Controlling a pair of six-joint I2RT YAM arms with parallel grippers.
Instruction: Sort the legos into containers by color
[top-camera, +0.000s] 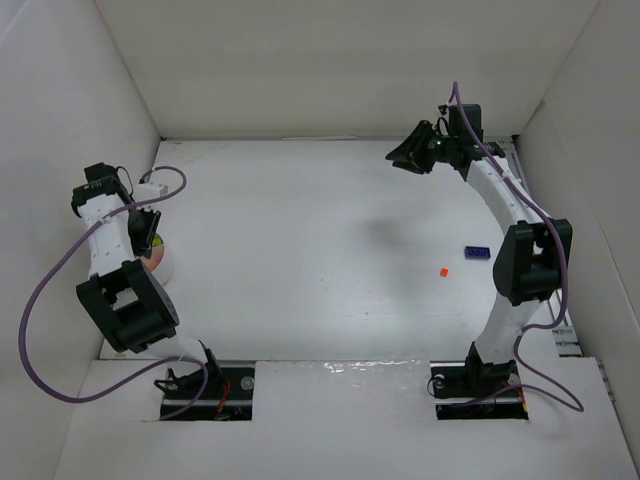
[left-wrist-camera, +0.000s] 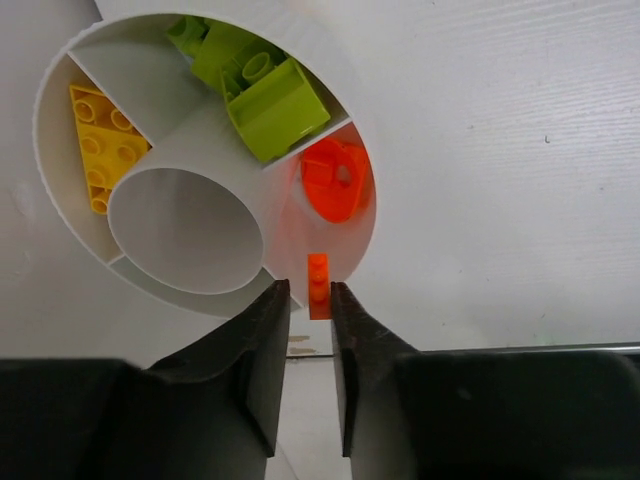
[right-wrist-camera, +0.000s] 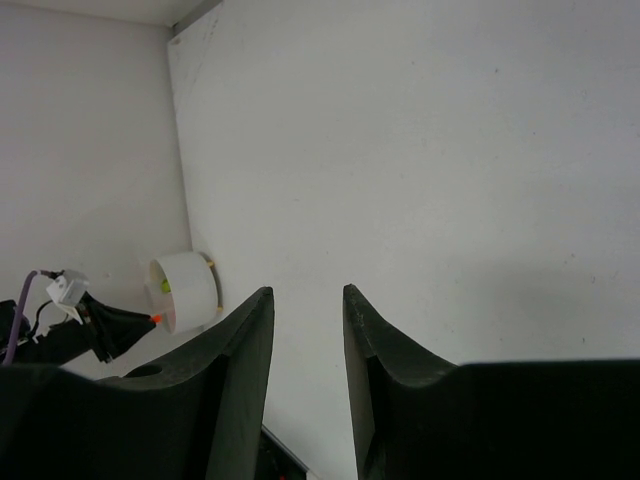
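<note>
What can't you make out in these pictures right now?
- Top view: the left arm covers most of the container, hiding its contents.
- Top view: the loose orange brick is too small to show its shape.
- Left wrist view: it is unclear whether the left jaws grip the small orange brick between them.

- The left arm folds in at 9 o'clock of the white table.
- The left gripper points down over a round whitish container, which the arm partly hides.
- The right arm reaches to 1 o'clock, and the right gripper faces 9 o'clock, near the back wall.
- A blue lego lies at 3 o'clock, just beside the right arm's elbow.
- A tiny orange lego lies at 8 o'clock from the blue one, near but apart.
- Purple cables loop from both arms.
</note>
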